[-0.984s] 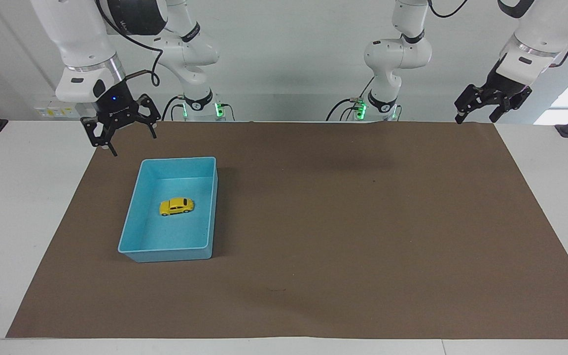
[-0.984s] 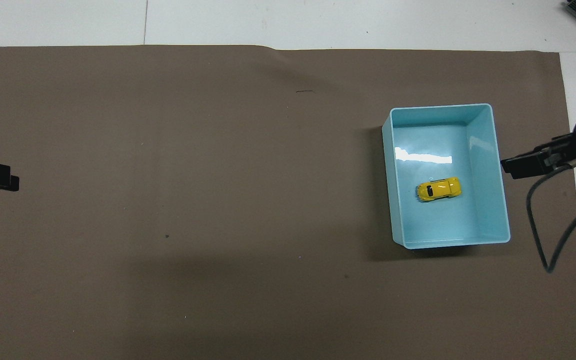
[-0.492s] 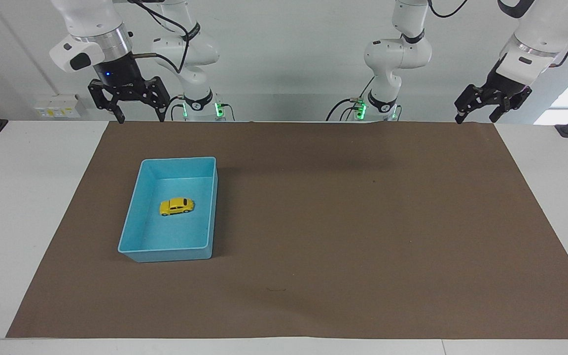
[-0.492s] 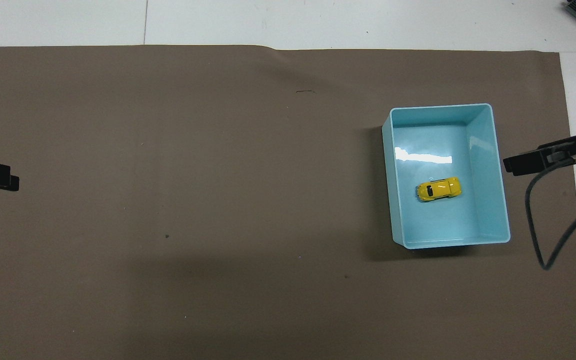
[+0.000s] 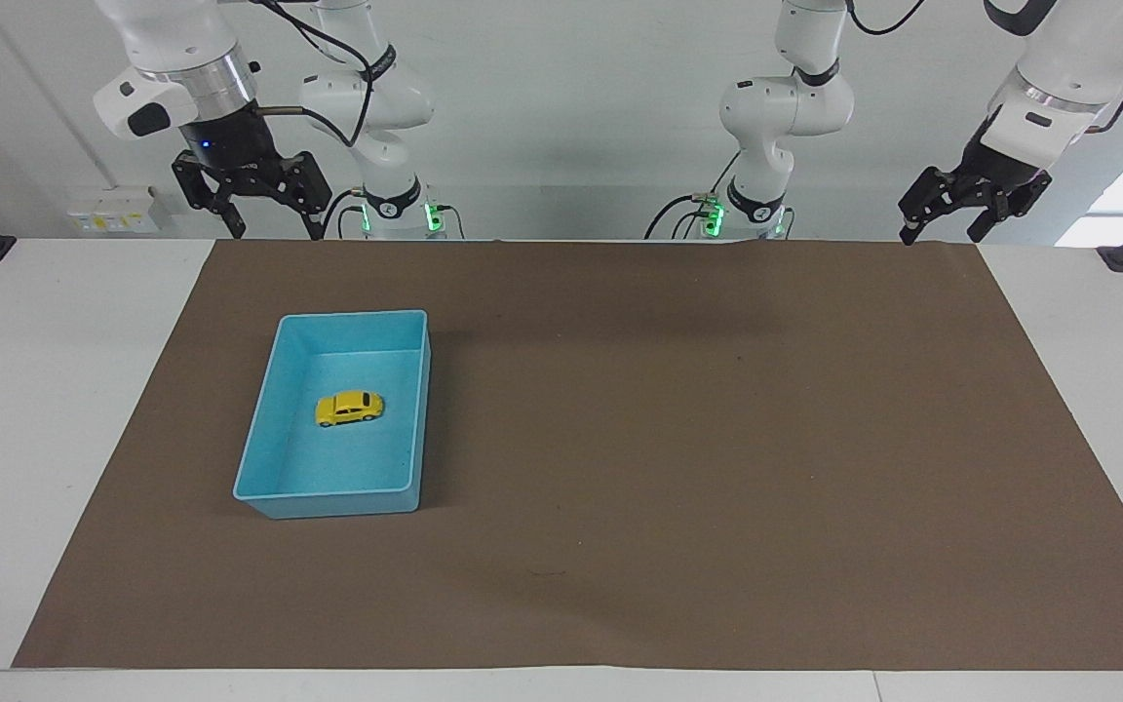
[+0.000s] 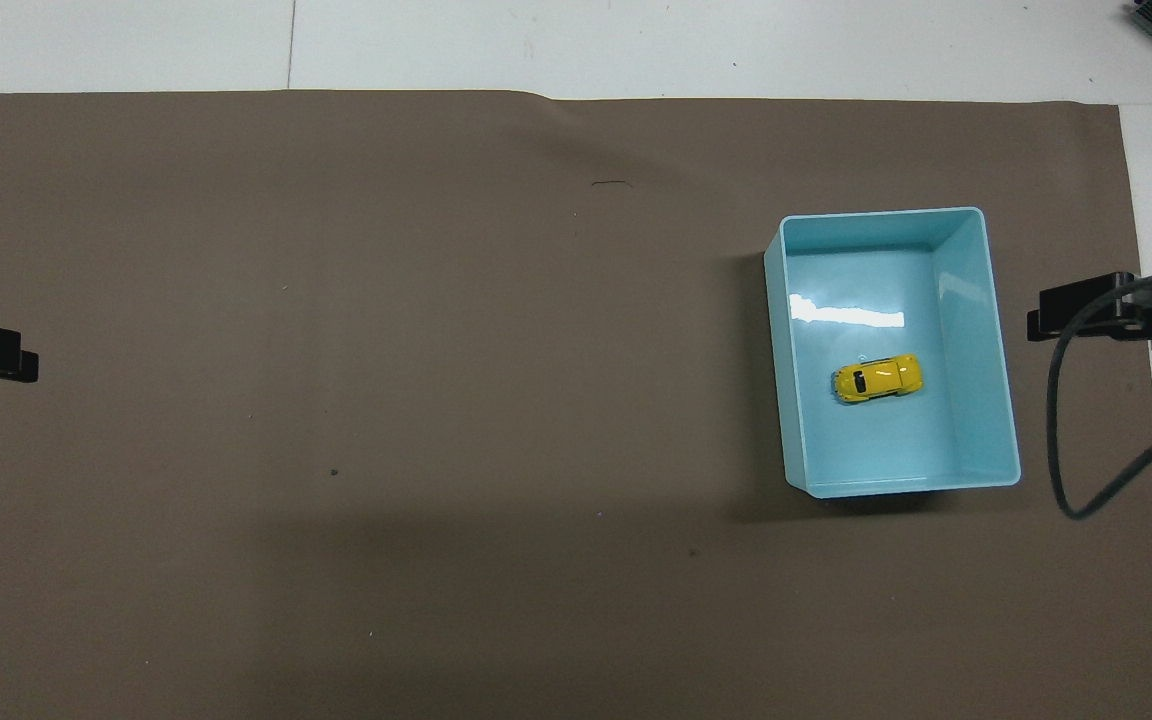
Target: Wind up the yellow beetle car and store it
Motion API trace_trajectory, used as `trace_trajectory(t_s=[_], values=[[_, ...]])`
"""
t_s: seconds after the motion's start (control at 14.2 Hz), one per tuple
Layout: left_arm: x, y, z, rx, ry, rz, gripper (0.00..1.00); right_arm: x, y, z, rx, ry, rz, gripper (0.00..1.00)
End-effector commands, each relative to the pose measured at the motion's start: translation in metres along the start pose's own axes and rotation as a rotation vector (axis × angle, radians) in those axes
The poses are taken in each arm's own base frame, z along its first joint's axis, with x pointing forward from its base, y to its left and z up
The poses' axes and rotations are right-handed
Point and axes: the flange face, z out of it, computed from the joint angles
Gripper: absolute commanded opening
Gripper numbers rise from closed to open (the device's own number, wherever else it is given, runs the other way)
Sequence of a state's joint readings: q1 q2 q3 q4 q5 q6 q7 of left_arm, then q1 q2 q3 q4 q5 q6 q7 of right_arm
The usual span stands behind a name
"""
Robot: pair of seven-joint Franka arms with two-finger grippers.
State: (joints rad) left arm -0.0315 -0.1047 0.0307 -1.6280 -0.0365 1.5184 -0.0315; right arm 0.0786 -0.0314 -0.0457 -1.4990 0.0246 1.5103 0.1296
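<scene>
Yellow beetle car (image 5: pixel 350 408) (image 6: pixel 877 378) sits on its wheels on the floor of the blue bin (image 5: pixel 259 458) (image 6: pixel 996 400), near the middle and touching no wall. Nothing grips it. The bin rests on the brown mat (image 5: pixel 669 439) (image 6: pixel 386 400), toward the right arm's end of the table (image 5: pixel 45 390). The right gripper (image 5: pixel 273 232) (image 6: pixel 1041 325) hangs in the air, fingers spread and empty, over the mat at the right arm's end; the car lies below it and well apart. The left gripper (image 5: pixel 942 234) (image 6: pixel 26 365) waits raised over the mat at the left arm's end, also spread and empty, far from the bin and car.
</scene>
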Motion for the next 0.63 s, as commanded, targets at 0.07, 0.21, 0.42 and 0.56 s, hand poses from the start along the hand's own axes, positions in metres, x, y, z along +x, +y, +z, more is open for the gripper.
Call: trace_trajectory(t_s=[0.07,0.21,0.42,0.56], values=[[-0.0019,-0.0038,-0.0024,0.019,-0.007,-0.002,1.0,-0.0035,0.0017,-0.0059,0.006,-0.004,0.022,1.0],[-0.0023,-0.0037,-0.0032,0.019,-0.005,-0.002,1.0,-0.0036,0.0006,-0.0072,0.016,0.001,0.018,1.0],[-0.0023,-0.0037,-0.0032,0.019,-0.005,-0.002,1.0,-0.001,-0.0007,-0.0068,0.019,0.018,0.011,1.0],[-0.0025,-0.0038,-0.0031,0.019,-0.007,-0.002,1.0,-0.0013,-0.0013,-0.0063,0.018,0.018,0.009,1.0]])
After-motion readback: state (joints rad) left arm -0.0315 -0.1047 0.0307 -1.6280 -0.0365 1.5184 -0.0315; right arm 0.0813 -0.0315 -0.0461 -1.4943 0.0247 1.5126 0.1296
